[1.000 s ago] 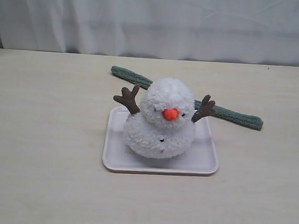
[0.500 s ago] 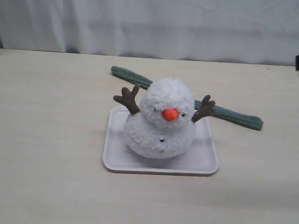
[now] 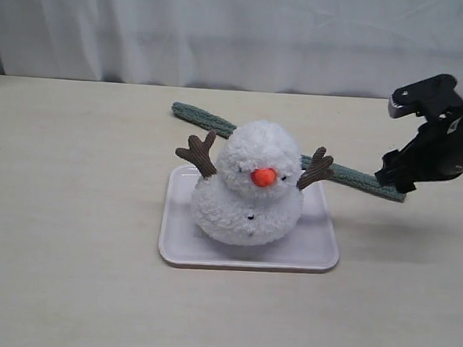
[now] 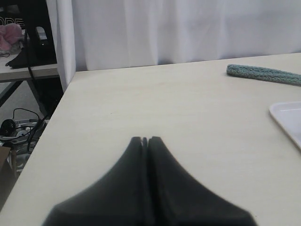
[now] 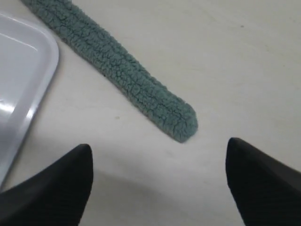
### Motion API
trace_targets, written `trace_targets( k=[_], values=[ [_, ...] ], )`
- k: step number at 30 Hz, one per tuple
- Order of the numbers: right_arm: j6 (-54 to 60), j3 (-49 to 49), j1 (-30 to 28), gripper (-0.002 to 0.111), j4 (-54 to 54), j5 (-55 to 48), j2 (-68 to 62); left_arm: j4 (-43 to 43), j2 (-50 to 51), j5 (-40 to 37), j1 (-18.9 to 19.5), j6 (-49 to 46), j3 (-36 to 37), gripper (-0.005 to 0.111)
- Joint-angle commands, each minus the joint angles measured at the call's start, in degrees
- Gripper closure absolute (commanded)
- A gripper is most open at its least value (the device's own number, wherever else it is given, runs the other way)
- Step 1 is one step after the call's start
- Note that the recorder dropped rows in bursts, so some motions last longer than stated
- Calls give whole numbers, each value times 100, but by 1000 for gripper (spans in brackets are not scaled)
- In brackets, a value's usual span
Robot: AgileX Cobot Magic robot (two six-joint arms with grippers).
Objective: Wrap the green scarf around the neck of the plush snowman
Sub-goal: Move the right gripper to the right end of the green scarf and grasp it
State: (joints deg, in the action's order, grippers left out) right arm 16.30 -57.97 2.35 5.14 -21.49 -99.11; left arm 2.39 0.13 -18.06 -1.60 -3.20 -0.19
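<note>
The plush snowman (image 3: pixel 250 192) sits upright on a white tray (image 3: pixel 172 252), facing the front. The green scarf (image 3: pixel 202 117) lies flat on the table behind it, running from back left to its right end (image 3: pixel 362 181). My right gripper (image 3: pixel 394 177) hovers at that right end. In the right wrist view the right gripper (image 5: pixel 159 146) is open, and the scarf's tip (image 5: pixel 178 120) lies just ahead of the wide gap, not between the fingers. My left gripper (image 4: pixel 145 139) is shut and empty over bare table, far from the scarf's other end (image 4: pixel 263 74).
A white curtain (image 3: pixel 240 32) hangs behind the table. The tray's corner (image 4: pixel 288 117) shows in the left wrist view. The table's side edge (image 4: pixel 56 108) drops off to cables and a stand on the floor beyond it.
The right arm has come in from the right edge of the exterior view and moved leftward and down to the scarf's right end. Snowman, tray and scarf have not moved.
</note>
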Motion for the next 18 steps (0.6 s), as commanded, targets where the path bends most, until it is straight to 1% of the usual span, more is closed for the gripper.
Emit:
trace_targets(
  k=[1,4,8,13,15,18],
  values=[
    [353,-44,-17,35,187,829,-688,-15,-13,36,-48,-14,19,107],
    [486,-44,-17,35,197,1445,-1018,-15,-13,36,-48,-14,19,107],
    [1642,-44,-17,35,197,2017,-1212,-15,-13,36,-48,-14,19,107],
    [2762,-68,-17,35,197,2555,-1600,-15,-13,36,-48,-14,19,107],
    [3081,-60,-17,35,197,2751,-1716,-15,-13,36,-48,-14,19,107],
    [3254,-60,-17,35,197,3129,-1880,-15,-13,36,-48,-14,19,107]
  ],
)
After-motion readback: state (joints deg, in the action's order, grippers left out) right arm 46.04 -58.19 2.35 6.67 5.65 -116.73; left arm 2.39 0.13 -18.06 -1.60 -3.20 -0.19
